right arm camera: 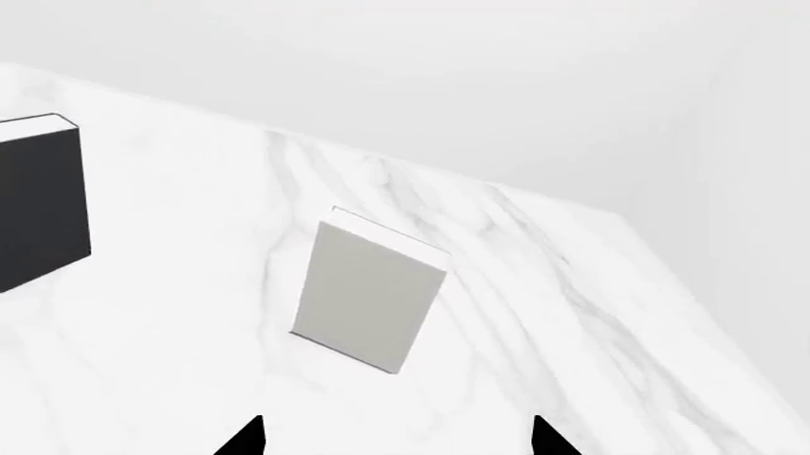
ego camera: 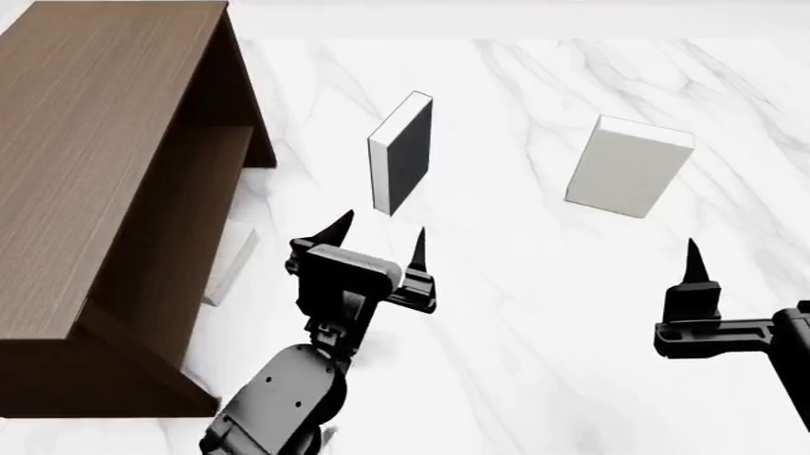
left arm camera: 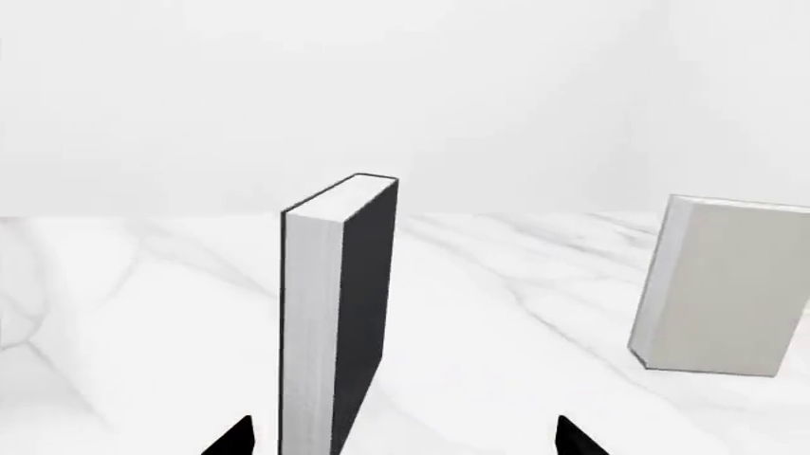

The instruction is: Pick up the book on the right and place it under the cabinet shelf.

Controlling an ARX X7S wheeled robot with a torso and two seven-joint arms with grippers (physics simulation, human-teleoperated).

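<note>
The pale grey-white book (ego camera: 627, 166) stands upright on the marble table at the right; it also shows in the right wrist view (right arm camera: 367, 299) and the left wrist view (left arm camera: 722, 284). My right gripper (ego camera: 692, 270) is open and empty, well short of it, with the book ahead of the jaws (right arm camera: 397, 441). The dark brown cabinet (ego camera: 89, 142) stands at the left, with its shelf (ego camera: 177, 227) inside. A second pale book (ego camera: 228, 261) lies under that shelf. My left gripper (ego camera: 378, 237) is open, just short of a black-covered book (ego camera: 402, 152).
The black book (left arm camera: 336, 313) stands upright between the cabinet and the pale book, close in front of my left gripper (left arm camera: 405, 441); it also shows in the right wrist view (right arm camera: 38, 204). White marble table (ego camera: 532, 313) lies between the arms.
</note>
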